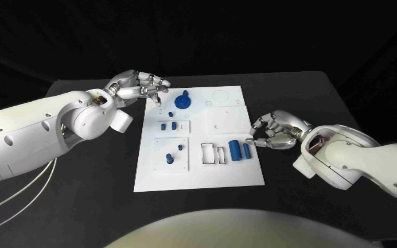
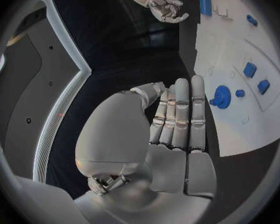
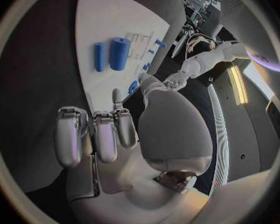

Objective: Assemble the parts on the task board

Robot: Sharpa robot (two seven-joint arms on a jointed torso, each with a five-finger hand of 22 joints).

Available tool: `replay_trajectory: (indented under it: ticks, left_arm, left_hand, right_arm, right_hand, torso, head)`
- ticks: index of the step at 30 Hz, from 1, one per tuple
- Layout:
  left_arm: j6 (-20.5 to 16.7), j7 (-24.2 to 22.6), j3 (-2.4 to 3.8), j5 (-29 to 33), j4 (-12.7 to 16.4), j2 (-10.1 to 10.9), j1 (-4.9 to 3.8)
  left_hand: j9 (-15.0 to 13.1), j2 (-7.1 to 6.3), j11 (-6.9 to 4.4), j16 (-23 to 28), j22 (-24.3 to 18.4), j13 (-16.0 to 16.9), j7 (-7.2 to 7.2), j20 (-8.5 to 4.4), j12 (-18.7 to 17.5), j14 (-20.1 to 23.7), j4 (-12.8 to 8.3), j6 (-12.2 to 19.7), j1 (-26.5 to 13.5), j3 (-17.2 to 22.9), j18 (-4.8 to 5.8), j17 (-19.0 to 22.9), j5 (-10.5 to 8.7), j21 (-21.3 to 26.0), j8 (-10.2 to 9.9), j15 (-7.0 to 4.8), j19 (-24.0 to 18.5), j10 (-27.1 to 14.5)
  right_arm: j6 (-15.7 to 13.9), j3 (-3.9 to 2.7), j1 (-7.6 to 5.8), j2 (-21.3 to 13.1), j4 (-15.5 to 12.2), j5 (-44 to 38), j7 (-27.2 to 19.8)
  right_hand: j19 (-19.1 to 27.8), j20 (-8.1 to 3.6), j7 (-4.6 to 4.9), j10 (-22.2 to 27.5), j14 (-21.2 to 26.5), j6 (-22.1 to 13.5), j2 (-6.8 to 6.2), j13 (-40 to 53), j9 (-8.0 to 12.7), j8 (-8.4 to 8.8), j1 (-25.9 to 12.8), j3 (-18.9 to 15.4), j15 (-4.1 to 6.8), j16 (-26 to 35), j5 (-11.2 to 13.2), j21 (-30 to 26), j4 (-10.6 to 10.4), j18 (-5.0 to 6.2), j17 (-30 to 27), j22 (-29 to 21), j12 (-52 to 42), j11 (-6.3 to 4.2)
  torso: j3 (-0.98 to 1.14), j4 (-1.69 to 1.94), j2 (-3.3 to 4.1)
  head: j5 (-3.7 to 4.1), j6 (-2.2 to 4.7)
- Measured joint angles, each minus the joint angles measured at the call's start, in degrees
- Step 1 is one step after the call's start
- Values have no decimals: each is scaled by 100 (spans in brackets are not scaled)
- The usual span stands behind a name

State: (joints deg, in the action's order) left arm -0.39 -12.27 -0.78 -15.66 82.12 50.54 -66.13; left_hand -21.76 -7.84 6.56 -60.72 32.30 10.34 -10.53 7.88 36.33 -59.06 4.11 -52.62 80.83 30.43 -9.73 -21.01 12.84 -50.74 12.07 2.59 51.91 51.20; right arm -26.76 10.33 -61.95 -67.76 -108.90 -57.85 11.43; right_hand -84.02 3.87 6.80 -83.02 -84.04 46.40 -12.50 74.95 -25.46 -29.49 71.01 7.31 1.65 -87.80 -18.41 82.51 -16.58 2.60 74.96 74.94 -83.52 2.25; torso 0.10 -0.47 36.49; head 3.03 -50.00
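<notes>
1. Nearest the camera, the white task board (image 1: 240, 176) is seen lying flat in the middle of the black table (image 1: 91, 202), its near edge bare.
2. At the left, the left hand (image 1: 139, 90) is held at the board's far left corner, just beside its edge. Its fingers are stretched out side by side and nothing is held.
3. On the board's left half, a blue round knobbed part (image 1: 183, 100) is seated at the far end. Small blue pieces (image 1: 170, 126) lie nearer, and a blue peg (image 1: 170, 158) stands in a square plate.
4. Further right, two blue cylinders (image 1: 240, 150) lie side by side next to empty rectangular slots (image 1: 213, 153).
5. At the right edge, the right hand (image 1: 275, 130) hovers just beside the cylinders. Its fingers are curled loosely inward and nothing is gripped.
6. A reach toward the cylinders is judged to be in hand. A spread of the fingers over one cylinder would be called for next, then a lift toward a slot.
</notes>
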Motion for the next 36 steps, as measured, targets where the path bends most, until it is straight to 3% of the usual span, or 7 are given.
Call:
replay_trajectory:
  ticks: [3, 5, 25, 36]
  left_arm:
    - [0, 0, 0, 0, 5, 8, 6]
    - [0, 0, 0, 1, 9, 12, 7]
    - [1, 0, 1, 2, 30, 42, 9]
    - [2, 0, 1, 2, 35, 42, 9]
  left_hand:
    - [0, 0, 0, 0, 0, 0, 0, 0, 0, 0, 0, 0, 0, 0, 0, 0, 0, 0, 0, 0, 0, 0]
    - [0, 0, 0, 0, 0, 0, 0, 0, 0, 0, 0, 0, 0, 0, 0, 0, 0, 0, 0, 0, 0, 0]
    - [-10, -22, 0, 0, 0, 0, 0, 0, 0, 0, 0, 0, -22, 0, 0, -9, 0, 0, 0, 0, 0, 0]
    - [-9, -22, 0, 0, 0, 0, 0, 0, 0, 0, 0, 0, -22, 0, -1, -8, 0, 0, 0, 0, 0, 0]
  right_arm:
    - [0, 0, 86, 82, 5, -250, 216]
    - [-3, 0, 122, 123, 8, -397, 324]
    - [15, 2, 217, 541, 144, -1260, 736]
    - [98, 0, 290, 790, 295, -1469, 832]
  right_hand:
    - [0, 0, 0, 0, 0, 0, 47, 0, 36, -50, -39, -399, 0, 0, 0, 67, -5, 0, 0, 0, 0, 0]
    - [0, 0, 0, 0, 0, 0, 109, 0, 54, -89, 18, -513, 0, -21, 0, 102, -8, -65, -1, 0, 0, 0]
    - [1, 1, 0, -21, 0, 1, 241, -2, 85, -89, 64, -588, 0, -42, 0, 168, -12, -90, -2, -2, 1, -21]
    - [1, 2, 0, -20, 0, 1, 294, -3, 99, -111, 55, -619, 0, -42, 0, 168, -26, -90, -3, -3, 1, -21]
  torso:
    - [-5, -2, -1]
    - [-7, -1, -1]
    - [-8, 4, 14]
    - [-10, 16, 32]
  head:
    - [0, 0]
    - [-13, 0]
    - [-92, 0]
    - [-92, 0]
